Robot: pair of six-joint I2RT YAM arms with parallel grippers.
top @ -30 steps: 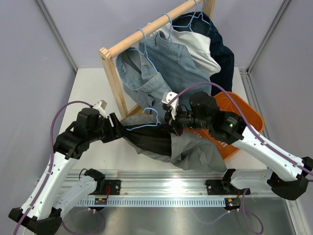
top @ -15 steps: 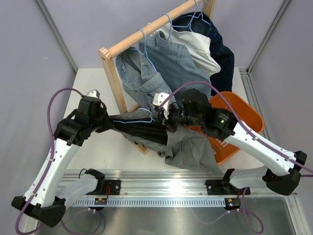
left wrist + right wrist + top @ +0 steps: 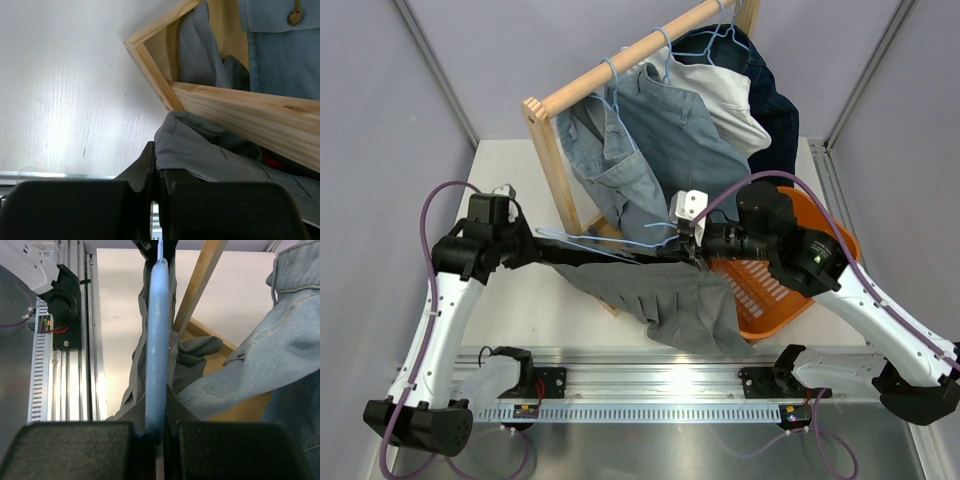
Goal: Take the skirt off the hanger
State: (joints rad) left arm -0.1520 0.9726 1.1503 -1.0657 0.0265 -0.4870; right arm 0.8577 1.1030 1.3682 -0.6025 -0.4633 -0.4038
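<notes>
Judged mid-removal, with left end effector [image 3: 528,246] clamped on skirt [image 3: 665,295] edge at centre left and right end effector [image 3: 692,246] clamped on hanger [image 3: 157,340] at centre; next, pull apart to strip skirt free.

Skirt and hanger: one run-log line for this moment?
left fingers: shut on skirt edge | right fingers: shut on hanger | skirt: stretched between arms, not yet off hanger

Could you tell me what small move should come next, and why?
Probably pull the left end effector leftward: it is shut on an edge of the skirt, the right end effector is shut on the hanger, and fabric stretches between them.
</notes>
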